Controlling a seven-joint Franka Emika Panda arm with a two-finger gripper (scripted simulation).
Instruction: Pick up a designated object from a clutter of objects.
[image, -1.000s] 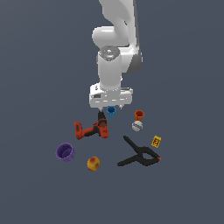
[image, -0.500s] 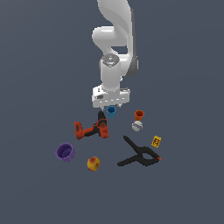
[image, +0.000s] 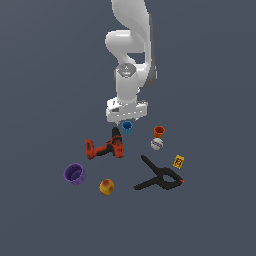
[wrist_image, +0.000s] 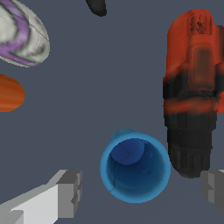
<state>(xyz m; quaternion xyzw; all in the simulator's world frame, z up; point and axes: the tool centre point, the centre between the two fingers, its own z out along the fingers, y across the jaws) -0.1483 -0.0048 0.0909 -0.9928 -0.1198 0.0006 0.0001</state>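
The blue cup (image: 127, 128) stands upright with its mouth up, just beside the red-black power drill (image: 106, 147). My gripper (image: 125, 123) hangs straight above it, the hand low over the cup. In the wrist view the blue cup (wrist_image: 134, 166) sits between my two fingers (wrist_image: 65, 194), with a gap on each side. The gripper (wrist_image: 142, 189) is open and touches nothing. The drill's body (wrist_image: 192, 96) lies close beside the cup, near one finger.
The orange cup (image: 159, 131) and white ball (image: 157, 144) lie to the exterior view's right of the blue cup; both show in the wrist view (wrist_image: 8, 94) (wrist_image: 19, 37). The black clamp (image: 160, 177), yellow tag (image: 178, 161), purple cup (image: 74, 174) and orange-yellow fruit (image: 106, 187) lie nearer the camera.
The hand has come down a little toward the blue cup and the arm's upper links have shifted. The objects have not moved.
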